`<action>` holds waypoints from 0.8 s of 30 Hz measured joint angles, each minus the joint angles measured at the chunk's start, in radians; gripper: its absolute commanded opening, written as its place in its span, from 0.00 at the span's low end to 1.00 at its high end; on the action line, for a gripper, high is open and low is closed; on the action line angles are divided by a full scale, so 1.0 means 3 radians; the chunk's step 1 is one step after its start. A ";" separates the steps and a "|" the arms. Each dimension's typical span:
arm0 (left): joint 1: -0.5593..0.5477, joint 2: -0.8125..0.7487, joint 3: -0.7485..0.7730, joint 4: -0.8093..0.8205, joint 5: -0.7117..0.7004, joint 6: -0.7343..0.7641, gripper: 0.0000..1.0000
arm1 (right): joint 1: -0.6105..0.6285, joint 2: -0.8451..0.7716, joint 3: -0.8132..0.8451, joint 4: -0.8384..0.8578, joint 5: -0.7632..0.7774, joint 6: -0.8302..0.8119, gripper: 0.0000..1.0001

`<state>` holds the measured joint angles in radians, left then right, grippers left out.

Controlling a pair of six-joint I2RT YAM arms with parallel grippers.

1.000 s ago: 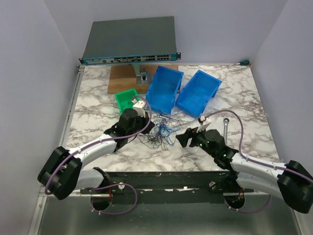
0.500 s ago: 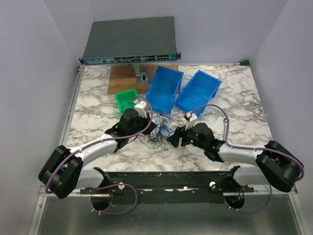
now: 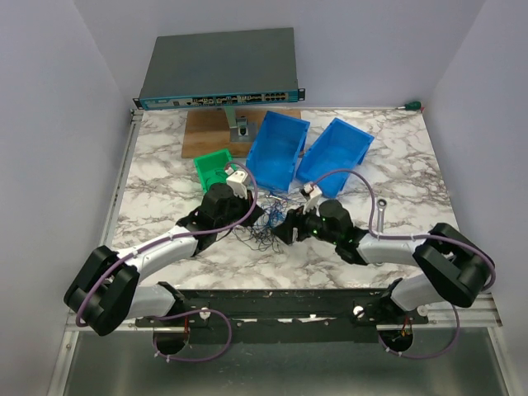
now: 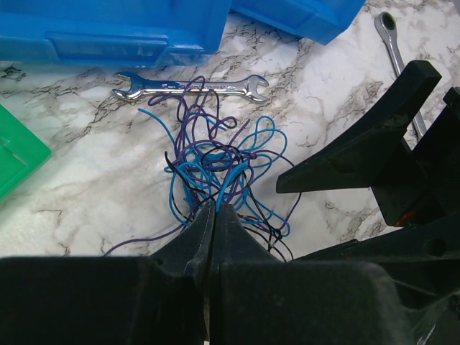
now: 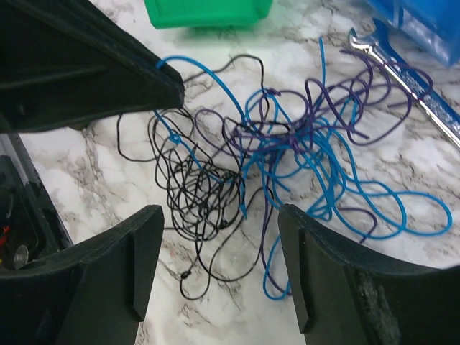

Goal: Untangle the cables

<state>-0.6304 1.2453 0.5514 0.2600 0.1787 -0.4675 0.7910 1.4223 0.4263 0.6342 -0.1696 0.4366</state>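
The cables [image 3: 269, 226] are a tangle of thin blue, purple and black wires on the marble table between the two grippers. They show in the left wrist view [image 4: 223, 165] and the right wrist view [image 5: 287, 144]. My left gripper [image 3: 256, 216] is at the tangle's left edge, its jaws [image 4: 214, 210] pressed together on a blue wire. That wire leaves its fingertip [image 5: 169, 75] in the right wrist view. My right gripper [image 3: 285, 230] is open and empty [image 5: 219, 269] just right of the tangle, low over the black clump [image 5: 198, 190]. Its finger [image 4: 352, 158] shows in the left wrist view.
A small silver wrench [image 4: 190, 86] lies just beyond the tangle, by two blue bins [image 3: 277, 148] [image 3: 335, 155]. A green bin [image 3: 213, 169] stands behind the left gripper. A ratchet wrench [image 3: 381, 211] lies to the right. A network switch [image 3: 219, 70] and a wooden board [image 3: 206, 134] are at the back.
My right arm has swung left across the table, bringing its open gripper up to the tangle's right side. My left gripper has stayed put, shut on the blue wire.
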 measured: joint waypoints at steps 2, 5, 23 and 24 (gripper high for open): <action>0.0000 0.0000 0.0000 0.0000 0.0000 0.0000 0.00 | 0.0001 0.0066 0.0085 0.0023 -0.0038 -0.0001 0.70; 0.0000 0.0000 0.0000 0.0000 0.0000 0.0001 0.00 | 0.0009 0.0192 0.0192 0.0079 -0.0071 -0.0006 0.64; -0.0001 -0.0351 -0.0100 -0.0095 -0.0551 -0.0024 0.00 | 0.0028 -0.0186 0.0083 -0.0009 0.0998 -0.0057 0.01; -0.0001 -0.0411 -0.0126 -0.0100 -0.0643 -0.0041 0.00 | 0.0028 -0.0261 0.0043 -0.0015 0.1141 -0.0034 0.01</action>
<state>-0.6308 1.1221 0.5137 0.2298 -0.0143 -0.4797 0.7994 1.3441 0.4393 0.6296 0.1726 0.4263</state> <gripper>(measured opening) 0.012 0.030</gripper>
